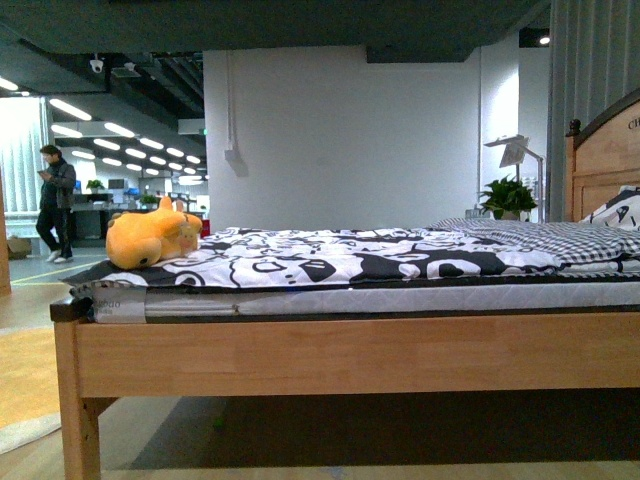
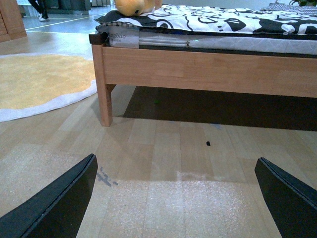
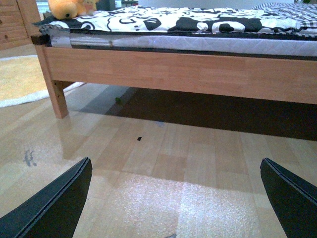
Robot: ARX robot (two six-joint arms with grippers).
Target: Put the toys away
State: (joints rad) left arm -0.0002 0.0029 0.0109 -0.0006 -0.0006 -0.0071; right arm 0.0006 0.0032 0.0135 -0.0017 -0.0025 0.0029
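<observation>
An orange-yellow plush toy point(image 1: 150, 238) lies on the left end of the bed point(image 1: 340, 352), on the black-and-white patterned cover. The same toy point(image 2: 132, 6) shows at the bed's corner in the left wrist view, and the toy point(image 3: 68, 8) shows there in the right wrist view too. My left gripper point(image 2: 176, 198) hangs low over the wooden floor, open, with nothing between its fingers. My right gripper point(image 3: 177, 198) is likewise open and empty above the floor. Both are well short of the bed. Neither arm shows in the front view.
The bed's wooden side rail and corner leg point(image 2: 104, 101) stand between me and the toy. A yellow rug with a white border point(image 2: 39, 84) lies on the floor to the left. A headboard and pillow point(image 1: 615, 205) are at the right. A person point(image 1: 57, 203) stands far off at left.
</observation>
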